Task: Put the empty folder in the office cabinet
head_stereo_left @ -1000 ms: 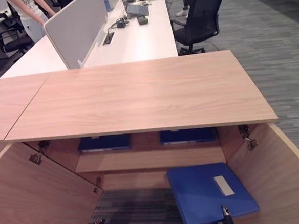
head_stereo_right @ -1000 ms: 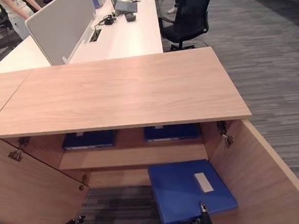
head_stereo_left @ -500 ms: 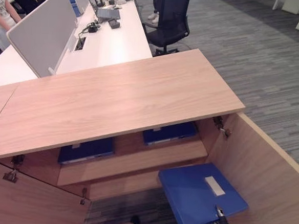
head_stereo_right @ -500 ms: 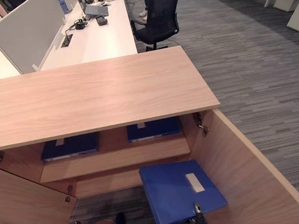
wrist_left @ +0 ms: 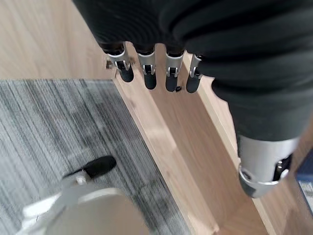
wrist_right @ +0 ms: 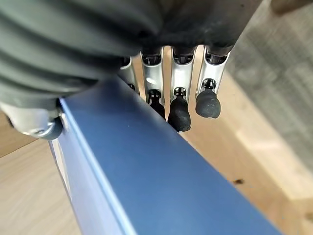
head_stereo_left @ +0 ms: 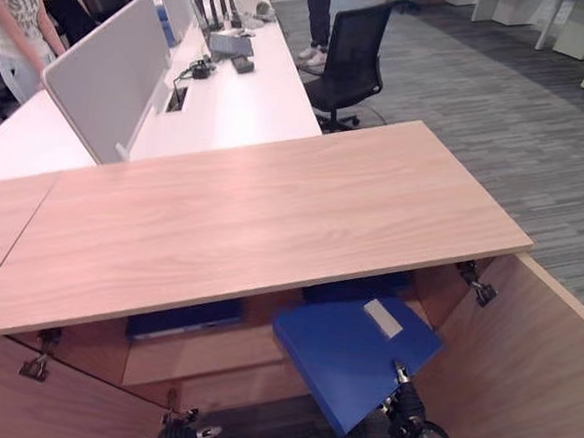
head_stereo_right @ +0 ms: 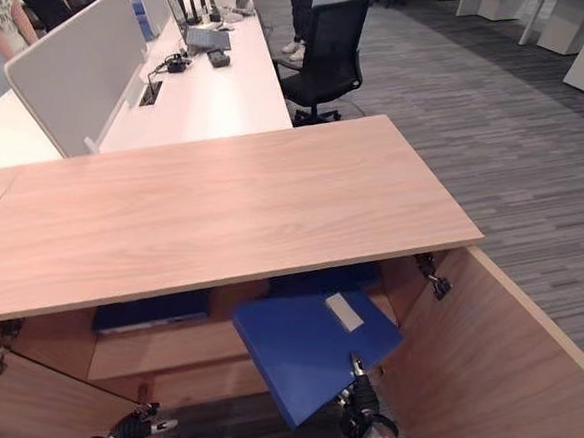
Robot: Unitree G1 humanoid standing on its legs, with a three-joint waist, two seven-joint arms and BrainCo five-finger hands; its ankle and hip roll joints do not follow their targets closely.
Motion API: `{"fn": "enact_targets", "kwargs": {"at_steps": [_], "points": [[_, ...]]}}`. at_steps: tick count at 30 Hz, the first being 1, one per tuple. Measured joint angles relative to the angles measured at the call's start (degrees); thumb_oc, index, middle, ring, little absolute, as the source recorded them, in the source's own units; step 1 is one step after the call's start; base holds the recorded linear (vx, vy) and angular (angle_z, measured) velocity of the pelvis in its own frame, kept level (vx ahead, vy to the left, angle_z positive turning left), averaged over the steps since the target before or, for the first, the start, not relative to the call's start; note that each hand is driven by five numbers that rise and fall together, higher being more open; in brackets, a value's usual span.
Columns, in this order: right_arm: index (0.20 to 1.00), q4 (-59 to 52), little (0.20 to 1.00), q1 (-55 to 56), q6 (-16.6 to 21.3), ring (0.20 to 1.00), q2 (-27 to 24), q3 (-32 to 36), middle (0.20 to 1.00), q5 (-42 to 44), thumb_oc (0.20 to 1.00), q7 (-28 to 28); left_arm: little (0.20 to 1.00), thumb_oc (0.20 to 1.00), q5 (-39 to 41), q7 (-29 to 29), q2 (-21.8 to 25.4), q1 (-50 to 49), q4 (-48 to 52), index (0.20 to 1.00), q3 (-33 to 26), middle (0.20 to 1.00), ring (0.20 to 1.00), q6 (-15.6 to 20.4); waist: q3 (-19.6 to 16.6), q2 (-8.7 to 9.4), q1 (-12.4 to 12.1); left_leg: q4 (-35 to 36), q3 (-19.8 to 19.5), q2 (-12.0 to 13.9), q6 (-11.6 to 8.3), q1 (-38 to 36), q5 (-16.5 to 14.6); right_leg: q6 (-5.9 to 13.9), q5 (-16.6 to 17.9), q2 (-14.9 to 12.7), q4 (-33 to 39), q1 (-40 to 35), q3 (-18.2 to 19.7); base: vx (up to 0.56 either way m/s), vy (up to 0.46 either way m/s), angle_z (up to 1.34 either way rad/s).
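Note:
The blue folder [head_stereo_left: 348, 355] with a white label hangs tilted in front of the open wooden cabinet [head_stereo_left: 273, 208], its far end just under the cabinet top's front edge. My right hand [head_stereo_left: 408, 425] is shut on the folder's near right edge. In the right wrist view the fingers [wrist_right: 180, 110] lie along one face of the folder [wrist_right: 146, 181] and the thumb presses the other. My left hand [head_stereo_left: 177, 434] hangs low by the left door, fingers [wrist_left: 146, 73] straight and holding nothing.
Two more blue folders [head_stereo_left: 185, 318] lie on the cabinet's shelf [head_stereo_left: 197, 353]. Both doors stand open, the right door [head_stereo_left: 535, 396] close beside the folder. Behind are white desks with a divider [head_stereo_left: 107, 71], a black chair [head_stereo_left: 353, 63] and a person [head_stereo_left: 15, 19].
The camera has shifted. My right hand has lifted the folder up and forward, from low beside the right door to just under the cabinet top's edge.

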State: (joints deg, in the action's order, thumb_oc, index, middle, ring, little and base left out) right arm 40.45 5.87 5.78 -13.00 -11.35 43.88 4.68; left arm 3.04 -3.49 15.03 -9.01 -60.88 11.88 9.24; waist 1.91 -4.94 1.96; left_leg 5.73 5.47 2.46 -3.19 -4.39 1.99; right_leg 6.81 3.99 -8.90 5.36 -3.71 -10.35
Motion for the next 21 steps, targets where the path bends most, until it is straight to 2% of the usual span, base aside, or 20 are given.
{"fn": "enact_targets", "kwargs": {"at_steps": [3, 4, 6, 9, 15, 20, 21], "points": [[0.200, -2.68, 0.200, -0.56, 0.67, 0.200, -0.24, -0.07, 0.200, 0.03, 0.200, 0.04, 1.000, 1.000, -0.02, 0.32, -0.08, -0.06, -1.18, 1.000, -0.03, 1.000, 1.000, -0.22, 0.17, 0.52, 0.00, 0.01, 0.15, 0.33, -0.10, -0.10, -0.07, -0.12, -0.16, 0.31, 0.01, -0.34, 0.13, 0.02, 0.034, -0.04], [0.200, -2.73, 0.200, -1.59, 0.67, 0.200, -0.41, -1.06, 0.200, 0.07, 0.200, -0.12, 1.000, 1.000, -0.07, 0.40, -0.12, -0.03, -2.22, 1.000, -0.02, 1.000, 1.000, -0.34, 0.37, 0.93, -0.02, 0.02, 0.27, 0.42, -0.59, -0.10, -0.58, 0.05, -0.50, 0.38, 0.00, -0.31, 0.25, 0.02, 0.021, -0.05], [0.200, -2.72, 0.200, -2.70, 0.78, 0.200, -0.53, -2.31, 0.200, 0.05, 0.200, -0.25, 1.000, 1.000, -0.13, 0.46, -0.13, -0.02, -3.07, 1.000, 0.00, 1.000, 1.000, -0.55, 0.20, 1.90, -0.09, 0.02, 0.27, 0.54, -0.36, -0.03, -0.73, 0.09, -0.50, 0.46, 0.00, -0.21, 0.37, 0.01, 0.012, -0.02], [0.200, -2.53, 0.200, -4.12, 0.79, 0.200, -0.36, -2.61, 0.200, 0.04, 0.200, -1.00, 1.000, 1.000, -0.13, 0.61, -0.25, 0.19, -4.22, 1.000, 0.05, 1.000, 1.000, -0.63, -0.34, 2.46, -0.99, 0.02, 0.25, 0.53, -0.32, -0.02, -0.75, 0.09, -0.49, 0.45, 0.01, -0.25, 0.38, 0.01, 0.006, 0.00], [0.200, -0.73, 0.200, -10.35, 1.79, 0.200, -0.30, -1.40, 0.200, 0.17, 0.200, -3.46, 1.000, 1.000, -0.05, 0.70, -0.39, 0.13, -4.29, 1.000, 1.72, 1.000, 1.000, -0.68, -0.72, 2.40, -1.26, 0.02, 0.04, 0.55, -0.26, 0.07, -0.69, 0.06, -0.45, 0.47, 0.01, -0.30, 0.20, 0.01, 0.002, 0.01], [0.200, 8.42, 0.200, -18.44, 3.56, 0.200, -0.58, 2.32, 0.200, 2.48, 0.200, -6.22, 1.000, 1.000, 0.81, 0.72, 0.06, 0.44, -3.63, 1.000, 3.43, 1.000, 1.000, -0.58, -0.90, 1.83, -2.61, -0.01, -0.65, 0.54, -0.08, 1.86, -0.04, 0.06, -0.39, 0.48, 0.01, 1.21, -0.25, -0.09, -0.001, 0.06], [0.200, 9.41, 0.200, -20.16, 3.63, 0.200, -0.82, 2.59, 0.200, 2.55, 0.200, -7.02, 1.000, 1.000, 1.20, 0.69, 0.35, 0.87, -3.12, 1.000, 3.92, 1.000, 1.000, -0.59, -0.35, 1.58, -2.96, -0.44, -1.06, 0.45, 0.01, 2.90, 0.91, -0.20, 0.08, 0.41, -0.04, 1.92, -0.81, -0.22, 0.004, 0.22]]}}
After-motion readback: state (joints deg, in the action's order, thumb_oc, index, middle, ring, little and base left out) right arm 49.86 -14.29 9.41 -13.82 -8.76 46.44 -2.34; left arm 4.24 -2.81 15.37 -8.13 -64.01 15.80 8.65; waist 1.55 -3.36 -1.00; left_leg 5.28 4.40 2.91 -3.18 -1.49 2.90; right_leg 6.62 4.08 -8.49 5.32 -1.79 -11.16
